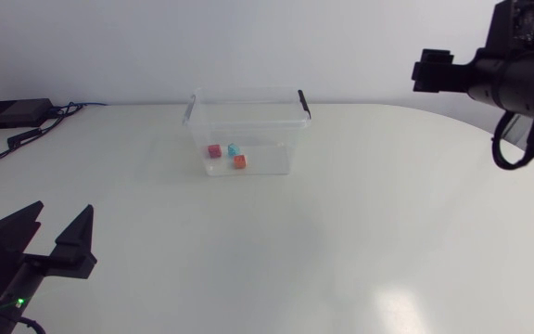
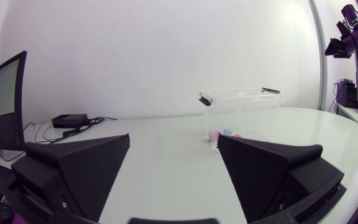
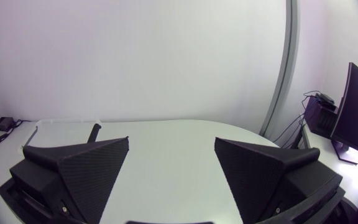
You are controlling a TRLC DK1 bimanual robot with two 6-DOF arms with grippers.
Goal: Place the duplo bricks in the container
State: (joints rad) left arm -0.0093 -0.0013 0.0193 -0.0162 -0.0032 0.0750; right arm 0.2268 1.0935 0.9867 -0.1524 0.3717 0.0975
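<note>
— Nearest the lens, what is showing?
— Mine: the left gripper (image 1: 63,211) is hanging low over the near left corner of the table (image 1: 360,241). Its jaws are standing spread wide, gripping nothing.
— And moving rightward from there?
— Far back at the left edge a black box (image 1: 12,113) is lying with cables (image 1: 63,109) trailing from it. Toward the middle of the far side the container (image 1: 276,139) is standing upright and open-topped. It is clear plastic and rectangular, with a black clip (image 1: 304,103) hanging at each short end.
— Where are the bricks sitting?
— All three are lying inside it, on its floor, bunched close together. The pink brick (image 1: 214,151) is sitting leftmost with the blue brick (image 1: 233,148) just beside it. The orange brick (image 1: 239,161) is resting in front of the blue one, nearly touching. Each is looking small and blocky; I am not making out their studs.
— And your other arm?
— The right gripper (image 3: 172,139) is hovering raised at the far right of the table, well apart from the container. Its own camera is showing its jaws spread wide too, with nothing between them.
</note>
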